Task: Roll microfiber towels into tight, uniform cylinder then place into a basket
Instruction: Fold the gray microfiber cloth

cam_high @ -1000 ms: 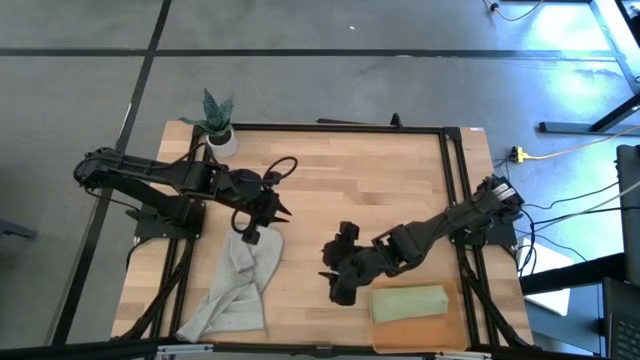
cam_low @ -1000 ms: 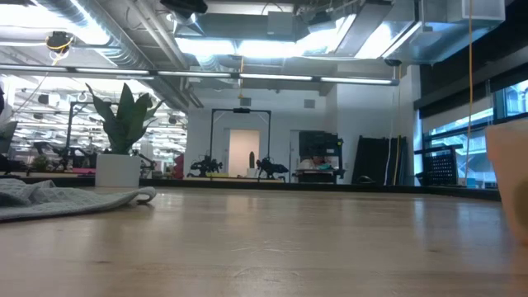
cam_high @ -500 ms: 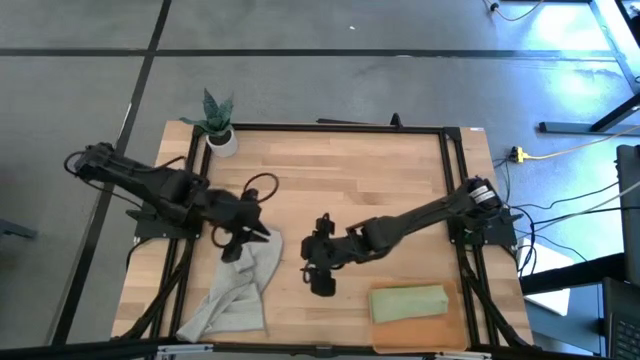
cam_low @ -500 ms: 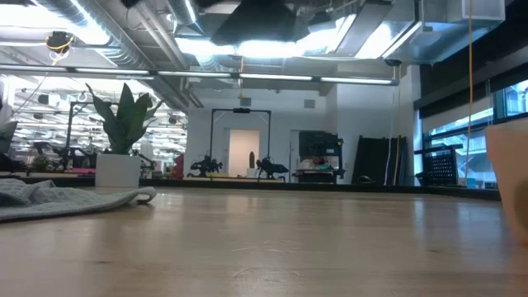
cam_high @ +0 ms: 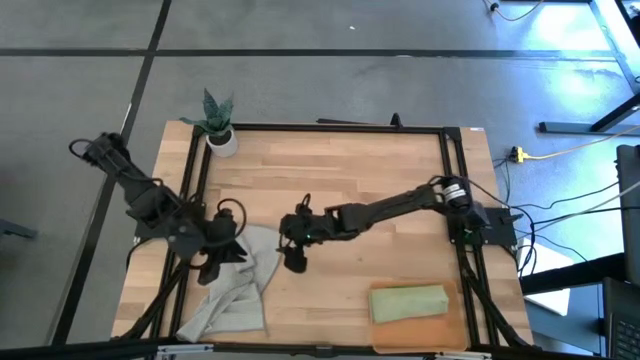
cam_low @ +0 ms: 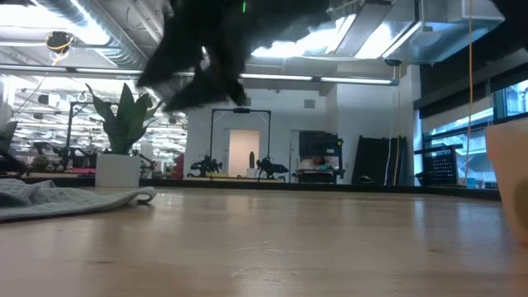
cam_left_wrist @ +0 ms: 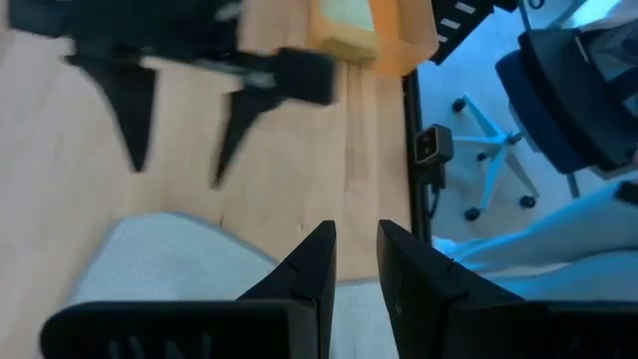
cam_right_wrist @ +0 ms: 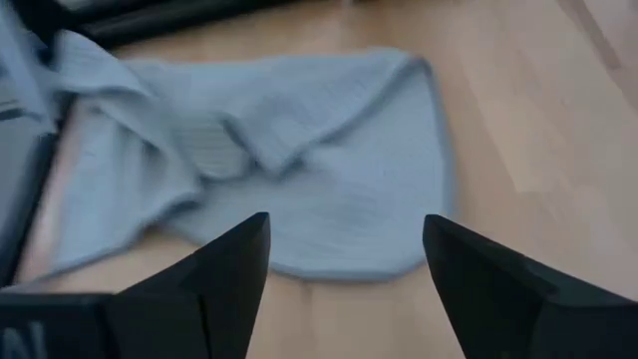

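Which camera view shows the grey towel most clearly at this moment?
The right wrist view: the grey towel fills it, crumpled, folds visible. The high view shows it whole but small; the low view only an edge; the left wrist view one corner.

Ceiling strip lights glare bright at twelve o'clock in the low view, where an arm overhead smears into dark motion blur. Blue daylight washes the floor at two o'clock from above.

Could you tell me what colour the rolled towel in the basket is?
Sage green, clearest in the high view.
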Controlling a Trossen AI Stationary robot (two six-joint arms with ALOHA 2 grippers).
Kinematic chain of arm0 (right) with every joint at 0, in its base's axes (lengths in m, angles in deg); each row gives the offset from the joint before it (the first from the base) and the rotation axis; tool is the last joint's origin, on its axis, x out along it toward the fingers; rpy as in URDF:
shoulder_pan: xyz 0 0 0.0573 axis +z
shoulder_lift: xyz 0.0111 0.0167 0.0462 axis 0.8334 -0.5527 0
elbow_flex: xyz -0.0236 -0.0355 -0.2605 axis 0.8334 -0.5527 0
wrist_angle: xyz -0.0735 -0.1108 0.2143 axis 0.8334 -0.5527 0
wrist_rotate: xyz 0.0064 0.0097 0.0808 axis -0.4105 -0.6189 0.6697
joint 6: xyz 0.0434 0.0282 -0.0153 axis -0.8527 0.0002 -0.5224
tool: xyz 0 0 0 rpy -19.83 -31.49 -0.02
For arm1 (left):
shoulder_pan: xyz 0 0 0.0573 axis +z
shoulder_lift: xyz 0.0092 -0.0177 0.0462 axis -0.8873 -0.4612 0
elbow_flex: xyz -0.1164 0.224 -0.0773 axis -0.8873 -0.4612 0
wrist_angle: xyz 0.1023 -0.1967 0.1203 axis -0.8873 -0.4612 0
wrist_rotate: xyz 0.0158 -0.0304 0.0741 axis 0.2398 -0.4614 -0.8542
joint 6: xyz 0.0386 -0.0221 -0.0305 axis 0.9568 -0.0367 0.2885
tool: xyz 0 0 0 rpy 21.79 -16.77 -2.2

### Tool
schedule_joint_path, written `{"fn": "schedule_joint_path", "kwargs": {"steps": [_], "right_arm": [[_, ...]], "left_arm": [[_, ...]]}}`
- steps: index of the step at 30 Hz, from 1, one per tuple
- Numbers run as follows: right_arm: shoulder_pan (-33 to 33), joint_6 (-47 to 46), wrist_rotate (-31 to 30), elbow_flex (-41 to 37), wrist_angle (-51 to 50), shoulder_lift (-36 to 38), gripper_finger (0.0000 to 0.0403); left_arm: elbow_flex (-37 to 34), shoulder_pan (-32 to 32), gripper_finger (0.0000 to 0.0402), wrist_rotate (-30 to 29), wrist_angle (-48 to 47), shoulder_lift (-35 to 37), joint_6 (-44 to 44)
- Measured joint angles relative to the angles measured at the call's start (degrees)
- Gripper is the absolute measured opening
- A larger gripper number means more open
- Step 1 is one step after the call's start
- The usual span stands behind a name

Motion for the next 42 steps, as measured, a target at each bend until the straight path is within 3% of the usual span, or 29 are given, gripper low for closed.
{"fn": "schedule_joint_path", "kwargs": {"steps": [8,20,33,37,42], "right_arm": [[-4.43,-0.04,1.39,-0.07,3.87,-5.63,0.0265],[-5.93,0.33,6.38,-0.03,9.59,-11.47,0.0265],[-5.91,0.38,6.19,0.08,10.85,-13.79,0.0261],[-5.69,-0.01,6.02,0.08,10.32,-13.81,0.0226],[-5.55,-0.85,5.36,0.08,10.06,-13.88,0.0135]], "left_arm": [[-0.04,-4.93,0.0067,-5.39,-0.78,-0.02,-4.37],[-0.04,-6.64,0.0067,-5.66,-1.63,-0.02,-2.87],[-0.04,-6.64,0.0067,-5.51,-2.94,-0.02,-2.75],[-0.07,-6.64,0.0067,-5.46,-4.22,-0.02,-2.75],[-0.07,-6.62,0.0067,-5.40,-3.46,-0.14,-2.79]]}}
